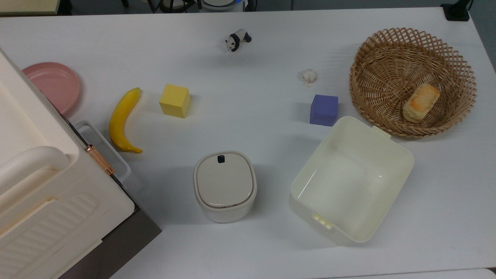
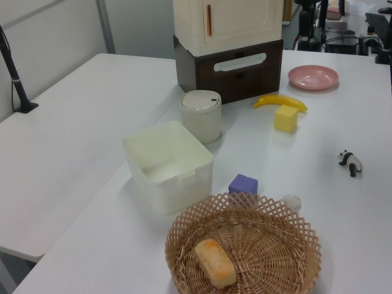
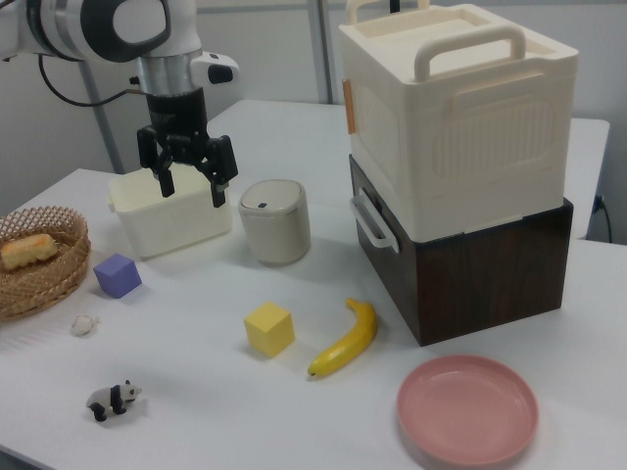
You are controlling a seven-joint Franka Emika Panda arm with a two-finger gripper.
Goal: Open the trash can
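The trash can [image 1: 224, 186] is a small cream bin with its beige lid shut flat and a black button [image 1: 221, 158] at the rim. It stands on the white table between the big stacked box and the lidless tub, as the left view [image 2: 201, 115] and right view [image 3: 275, 221] also show. In the right view my gripper [image 3: 189, 186] hangs open with nothing between its fingers. It appears over the tub and to the trash can's left, raised above the table and apart from the can.
A lidless cream tub [image 1: 403, 155] sits close to the can, and a big ribbed cream box on a dark drawer unit [image 3: 460, 196] stands on its other side. A banana [image 1: 122, 120], yellow cube [image 1: 175, 100], purple cube [image 1: 324, 110], panda toy [image 1: 237, 40], pink plate [image 1: 54, 85] and wicker basket [image 1: 372, 50] with bread lie around.
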